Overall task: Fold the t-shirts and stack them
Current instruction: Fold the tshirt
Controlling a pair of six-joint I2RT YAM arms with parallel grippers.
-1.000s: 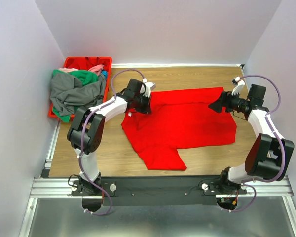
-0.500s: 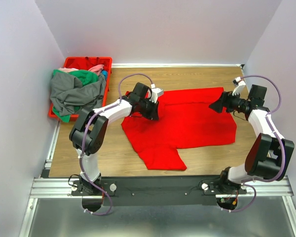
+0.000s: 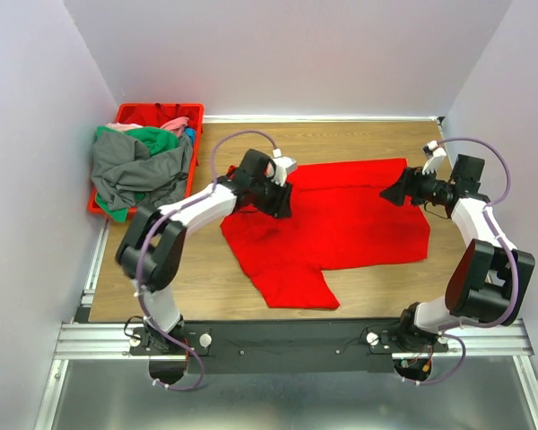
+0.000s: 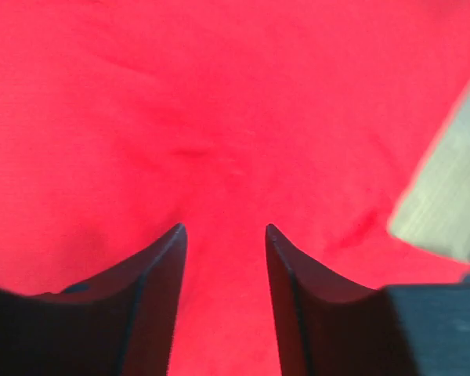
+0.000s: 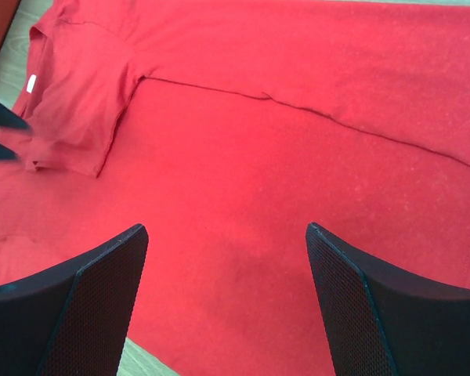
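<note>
**Currently: Red T-Shirt Flat on the Desk, Both Jaws Apart**

Locate the red t-shirt point(image 3: 341, 224) spread flat on the wooden desk point(image 3: 359, 143), between the two arms. One sleeve points toward the near edge. The white neck label point(image 5: 31, 83) shows in the right wrist view, near the tips of the left jaws.

Check the left jaws. They stand apart and point down at the far left part of the shirt. Only red cloth shows in the gap, and you cannot tell whether the tips touch it.

Check the right jaws. They stand wide apart above the shirt's far right corner and grasp nothing.

Note the red crate point(image 3: 125, 112) at the far left. A grey shirt point(image 3: 130, 170), a green shirt point(image 3: 152, 139) and a pink shirt point(image 3: 173, 123) are heaped in it, with the green one draped over its near rim.
</note>
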